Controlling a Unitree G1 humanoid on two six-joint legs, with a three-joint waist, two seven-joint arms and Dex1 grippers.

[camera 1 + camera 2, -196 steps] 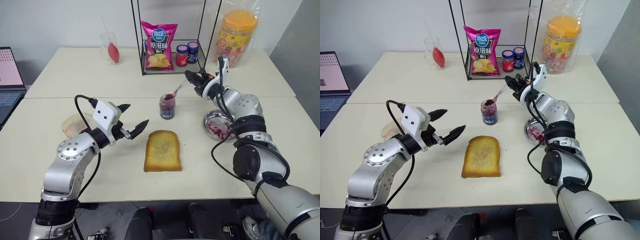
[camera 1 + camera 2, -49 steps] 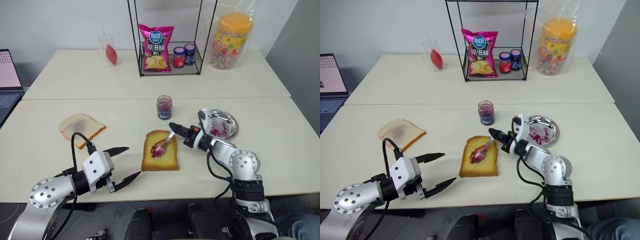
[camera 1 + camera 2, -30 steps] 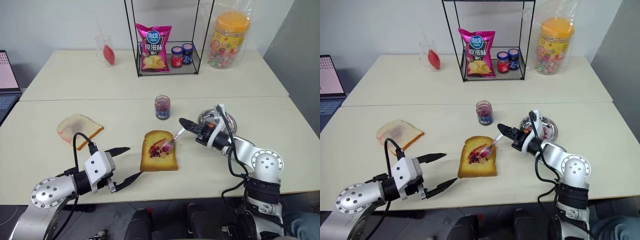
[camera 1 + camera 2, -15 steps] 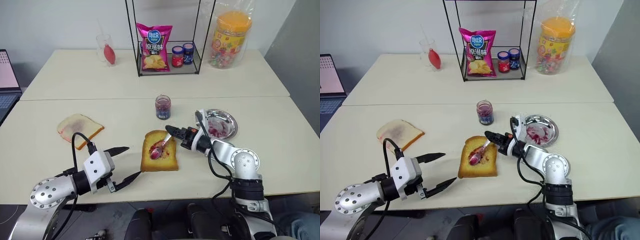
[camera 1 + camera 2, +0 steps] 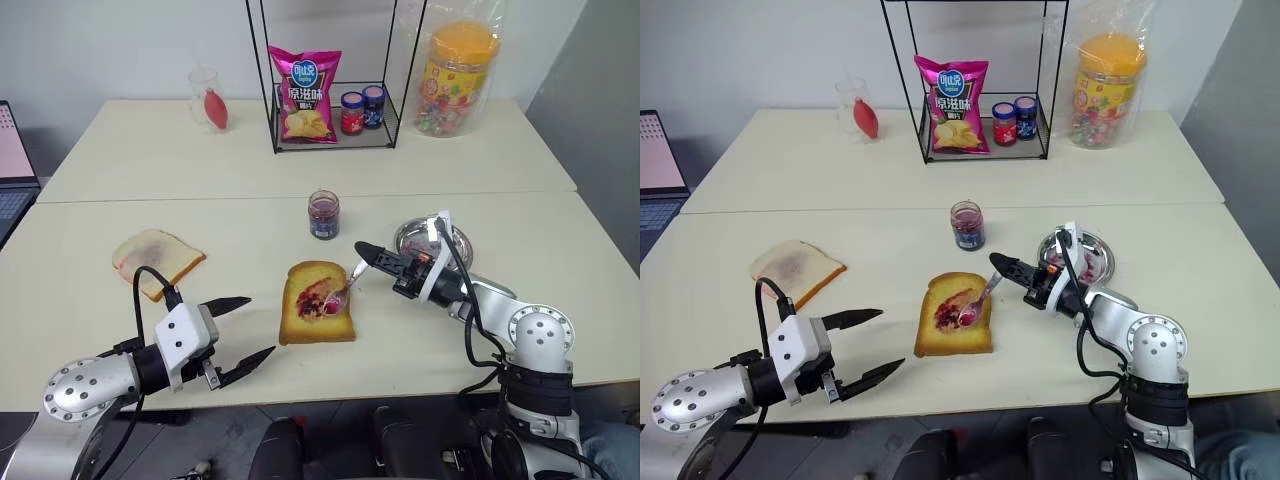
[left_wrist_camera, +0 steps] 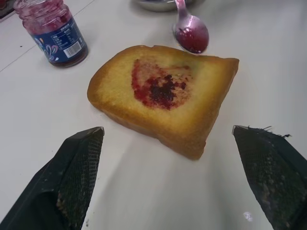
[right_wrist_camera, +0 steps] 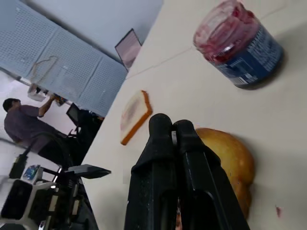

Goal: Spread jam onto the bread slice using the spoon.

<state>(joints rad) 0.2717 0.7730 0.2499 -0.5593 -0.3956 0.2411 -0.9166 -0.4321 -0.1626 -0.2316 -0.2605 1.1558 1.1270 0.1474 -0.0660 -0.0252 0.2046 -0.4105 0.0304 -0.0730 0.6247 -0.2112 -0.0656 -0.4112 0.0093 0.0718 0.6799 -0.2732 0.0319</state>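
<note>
The right gripper (image 5: 372, 260), clamped on the spoon (image 5: 340, 290), holds its jam-stained bowl over the right edge of the bread slice (image 5: 317, 315) at mid-table, jam (image 5: 318, 299) smeared on top, while the left gripper (image 5: 236, 329) hovers wide open and empty nearby.

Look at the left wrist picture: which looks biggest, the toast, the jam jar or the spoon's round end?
1. the bread slice, biggest by far.
2. the jam jar, partly cut off and farther away.
3. the spoon bowl, smallest.
</note>
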